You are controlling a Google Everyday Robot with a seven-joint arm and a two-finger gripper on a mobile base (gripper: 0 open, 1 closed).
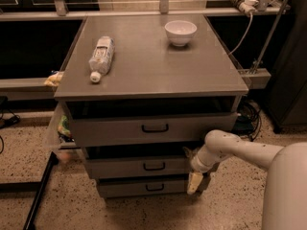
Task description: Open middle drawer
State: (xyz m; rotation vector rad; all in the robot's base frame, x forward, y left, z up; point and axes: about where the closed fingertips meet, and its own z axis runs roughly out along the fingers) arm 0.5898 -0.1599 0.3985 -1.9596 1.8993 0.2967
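The grey cabinet [153,83] has three drawer fronts, each with a small black bar handle. The middle drawer [120,167] is the second one, and its handle [154,166] sits at its centre. A dark gap shows above its front, which stands a little forward of the bottom drawer [124,188]. My gripper [194,175] is at the end of the white arm [240,150], low on the right. It is at the right end of the middle drawer's front, well to the right of the handle.
The top drawer [110,129] juts out furthest. A plastic bottle [101,56] lies on the cabinet top and a white bowl [180,32] stands at its back. Clutter [61,128] hangs at the cabinet's left side. A black bar [41,193] lies on the floor at left, and cables [247,116] lie at right.
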